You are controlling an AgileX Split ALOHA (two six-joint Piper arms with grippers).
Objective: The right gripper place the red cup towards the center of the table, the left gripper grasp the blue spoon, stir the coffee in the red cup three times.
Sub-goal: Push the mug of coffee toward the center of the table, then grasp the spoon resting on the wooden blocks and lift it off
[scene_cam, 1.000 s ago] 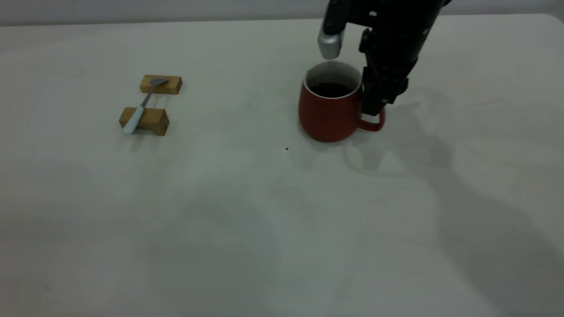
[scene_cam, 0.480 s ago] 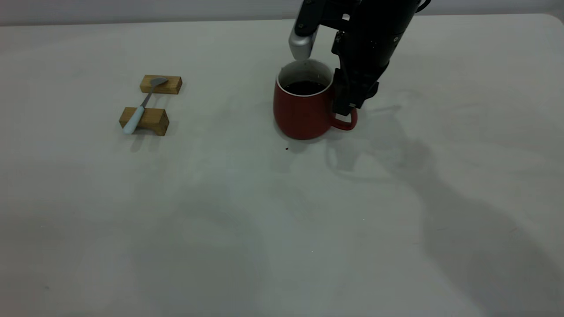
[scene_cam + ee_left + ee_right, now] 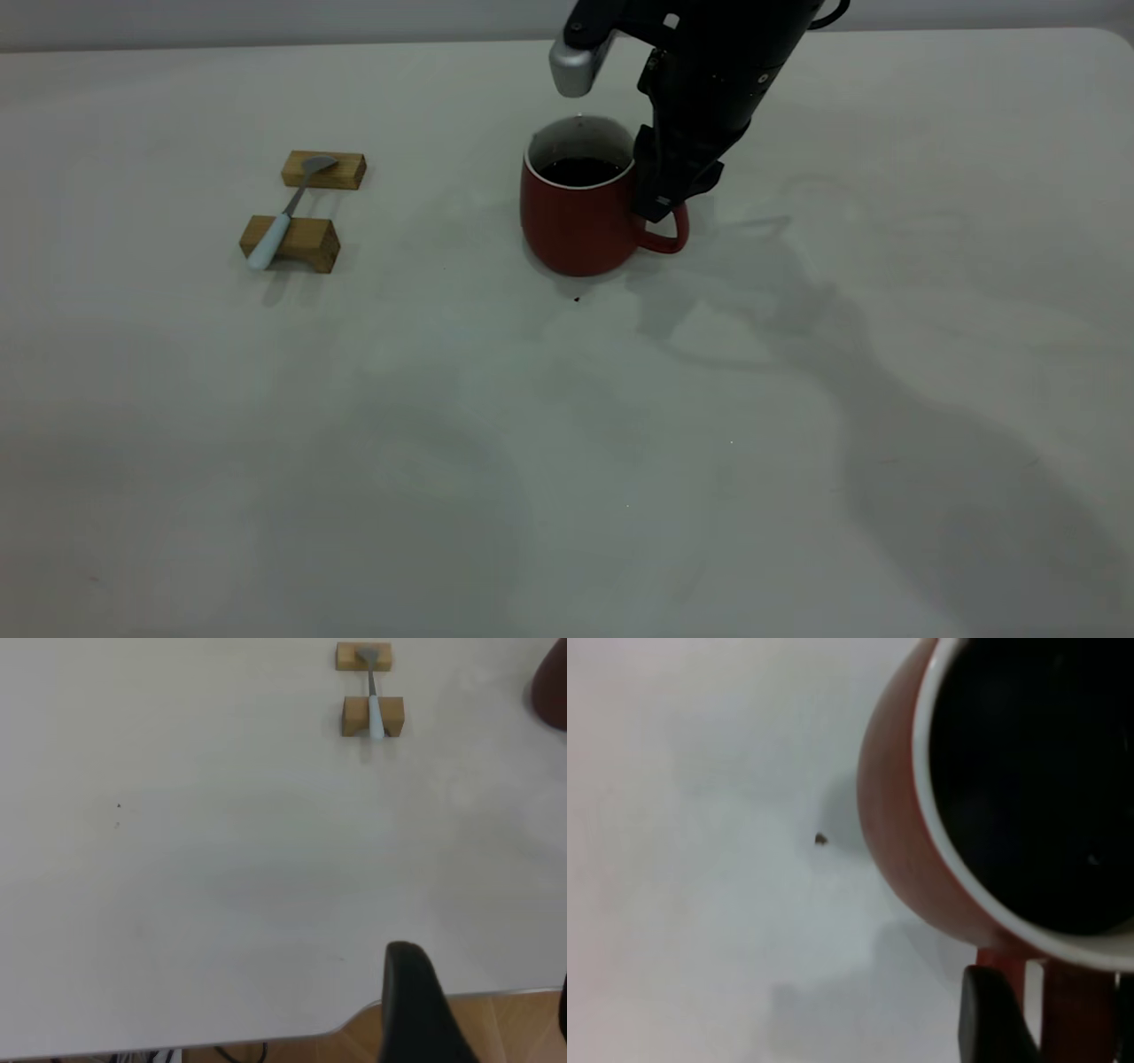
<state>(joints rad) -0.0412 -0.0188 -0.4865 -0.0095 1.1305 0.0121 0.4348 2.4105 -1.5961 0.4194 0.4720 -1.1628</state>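
The red cup point(image 3: 576, 221) stands upright near the middle of the table point(image 3: 567, 461), with dark coffee point(image 3: 580, 170) inside. My right gripper point(image 3: 657, 206) comes down from above and is shut on the cup's loop handle point(image 3: 671, 239). In the right wrist view the handle point(image 3: 1067, 1010) sits between the black fingers point(image 3: 992, 1019), with the cup's rim and coffee point(image 3: 1028, 771) just beyond. The blue spoon point(image 3: 283, 217) lies across two wooden blocks at the left. My left gripper point(image 3: 483, 1010) hangs open past the table's edge, far from the spoon point(image 3: 375, 700).
Two tan wooden blocks point(image 3: 323, 169) point(image 3: 291, 242) carry the spoon, bowl on the far one. A small dark speck point(image 3: 577, 299) lies on the table just in front of the cup. The table's rounded corner point(image 3: 354, 1023) shows in the left wrist view.
The right gripper has carried the red cup leftwards, towards the table's middle, holding its handle throughout. The spoon and blocks have not moved.
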